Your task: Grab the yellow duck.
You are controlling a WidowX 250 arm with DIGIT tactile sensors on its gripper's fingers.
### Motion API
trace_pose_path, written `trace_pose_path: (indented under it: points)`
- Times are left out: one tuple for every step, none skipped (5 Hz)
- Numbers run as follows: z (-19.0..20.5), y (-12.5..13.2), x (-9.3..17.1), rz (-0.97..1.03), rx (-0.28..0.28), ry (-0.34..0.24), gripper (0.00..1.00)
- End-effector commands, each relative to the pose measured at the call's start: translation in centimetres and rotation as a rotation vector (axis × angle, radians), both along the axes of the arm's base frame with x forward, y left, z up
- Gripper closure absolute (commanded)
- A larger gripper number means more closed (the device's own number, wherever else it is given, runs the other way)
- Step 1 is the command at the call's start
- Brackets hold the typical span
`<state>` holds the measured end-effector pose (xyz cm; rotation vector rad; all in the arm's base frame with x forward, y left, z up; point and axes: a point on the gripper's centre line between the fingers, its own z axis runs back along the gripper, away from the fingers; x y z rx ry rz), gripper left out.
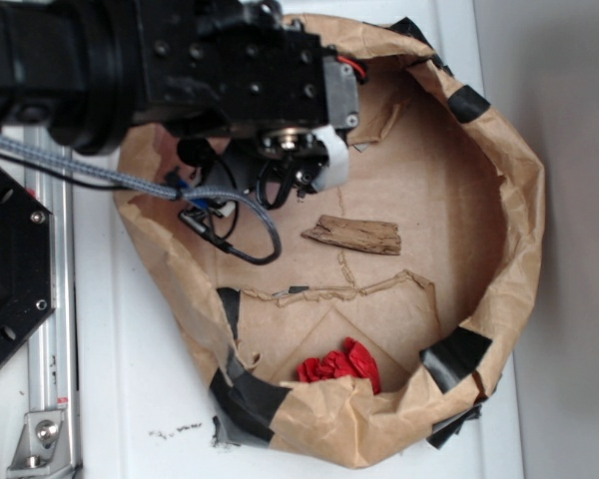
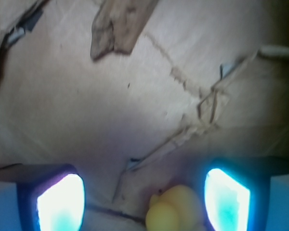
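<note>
Checking the wrist view, we found the yellow duck (image 2: 176, 209) at 6 o'clock, low between the glowing fingertips (image 2: 60, 202) but nearer the one at 3 o'clock, touching neither. The gripper (image 2: 143, 202) stood wide, holding nothing. We judged the closing line needed a small shift toward 3 o'clock. Duck's long axis unclear. The wood piece (image 2: 118, 24) lay at 12 o'clock, well apart, on the brown paper (image 2: 86, 106). In the exterior view the arm hid the duck.

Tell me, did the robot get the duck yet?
Not yet. Done: the gripper is down in the paper nest, lined up with the duck between its fingers. In hand: nothing, the fingers stand apart, not touching it. Left: close on the duck and lift.
</note>
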<state>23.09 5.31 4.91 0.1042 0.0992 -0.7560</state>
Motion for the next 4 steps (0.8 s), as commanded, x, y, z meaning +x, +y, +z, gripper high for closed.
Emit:
trace_pose_path:
  points:
    - [-0.2,1.2,-0.6,0.033,0.012,-0.003,0.00]
    - [-0.5,2.6,-1.0,0.076,0.026,0.007,0.00]
    - [-0.3,3.8,-0.5,0.112,0.052,-0.067,0.00]
    - [-0.8,4.1,0.0,0.111,0.074,-0.084,0.00]
